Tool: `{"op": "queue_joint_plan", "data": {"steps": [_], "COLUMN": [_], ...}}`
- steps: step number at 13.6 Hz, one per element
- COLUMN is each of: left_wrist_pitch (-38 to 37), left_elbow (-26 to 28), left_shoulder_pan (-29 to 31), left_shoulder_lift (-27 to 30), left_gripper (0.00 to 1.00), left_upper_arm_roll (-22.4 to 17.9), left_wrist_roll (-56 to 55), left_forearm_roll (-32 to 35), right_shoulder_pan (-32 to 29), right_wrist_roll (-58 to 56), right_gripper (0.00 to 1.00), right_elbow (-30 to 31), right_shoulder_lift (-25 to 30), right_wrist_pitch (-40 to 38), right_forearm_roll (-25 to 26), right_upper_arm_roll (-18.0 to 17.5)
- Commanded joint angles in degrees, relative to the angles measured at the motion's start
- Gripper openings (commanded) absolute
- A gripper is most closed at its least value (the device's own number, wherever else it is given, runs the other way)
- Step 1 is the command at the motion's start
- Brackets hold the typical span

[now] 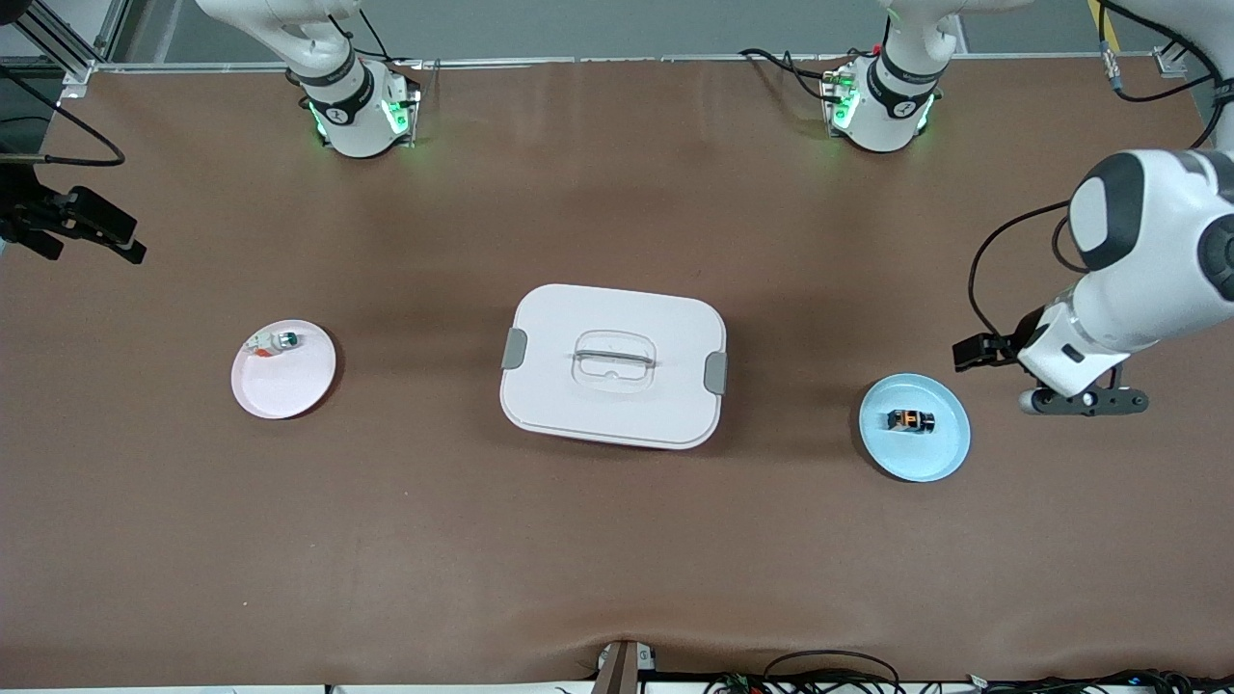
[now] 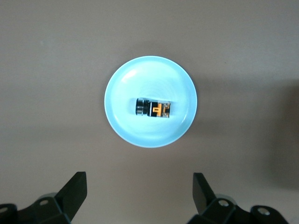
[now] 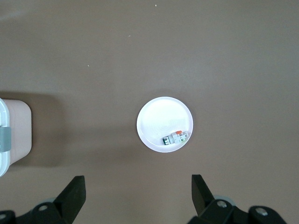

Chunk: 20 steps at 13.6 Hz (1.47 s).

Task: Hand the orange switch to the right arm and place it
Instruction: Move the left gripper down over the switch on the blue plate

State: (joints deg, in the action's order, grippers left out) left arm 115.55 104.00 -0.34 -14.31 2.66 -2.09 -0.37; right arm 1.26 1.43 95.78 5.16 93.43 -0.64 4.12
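Observation:
The orange switch (image 1: 910,420), a tiny black part with an orange band, lies on its side in a light blue plate (image 1: 940,453) toward the left arm's end of the table. My left gripper (image 1: 1085,400) hangs in the air beside that plate, open and empty. In the left wrist view the switch (image 2: 153,108) lies in the middle of the plate (image 2: 140,79), well clear of my open left gripper (image 2: 140,179). My right gripper (image 3: 138,182) is open and empty, high over the table near a pale pink plate (image 3: 161,116). It is at the left edge of the front view.
A white lidded box (image 1: 614,366) with grey clips sits mid-table; its corner shows in the right wrist view (image 3: 11,135). The pale pink plate (image 1: 284,390) toward the right arm's end holds a small white-and-teal part (image 1: 275,341), which also shows in the right wrist view (image 3: 176,138).

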Motion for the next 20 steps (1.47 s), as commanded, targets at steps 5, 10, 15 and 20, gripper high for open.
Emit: {"op": "queue_joint_plan", "data": {"steps": [5,10,15,20], "left_wrist_pitch": [8.1,12.9,15.4,17.5], "left_elbow": [0.1,1.6,1.6,1.6], "left_shoulder_pan": [-1.8,-2.3,-2.4,-3.2], "left_shoulder_lift": [-7.5,-11.0,-14.2,-16.4], "left_gripper": [1.00,1.00,1.00,1.00], "left_upper_arm_roll": [0.1,0.1,0.1,0.2], "left_wrist_roll": [0.1,0.1,0.1,0.2], "left_forearm_roll": [2.6,4.7,7.9,10.1], "right_shoulder_pan": [0.0,-0.1,0.0,-0.1], "right_wrist_roll": [-0.6,-0.6,-0.6,-0.6], "right_gripper": [1.00,1.00,1.00,1.00], "right_elbow": [0.8,0.8,0.8,0.9], "right_shoulder_lift": [1.0,1.0,1.0,1.0], "right_wrist_pitch": [0.2,0.3,0.2,0.2], "right_forearm_roll": [0.6,0.6,0.6,0.6], "right_upper_arm_roll": [-0.1,-0.1,-0.2,-0.1]}}
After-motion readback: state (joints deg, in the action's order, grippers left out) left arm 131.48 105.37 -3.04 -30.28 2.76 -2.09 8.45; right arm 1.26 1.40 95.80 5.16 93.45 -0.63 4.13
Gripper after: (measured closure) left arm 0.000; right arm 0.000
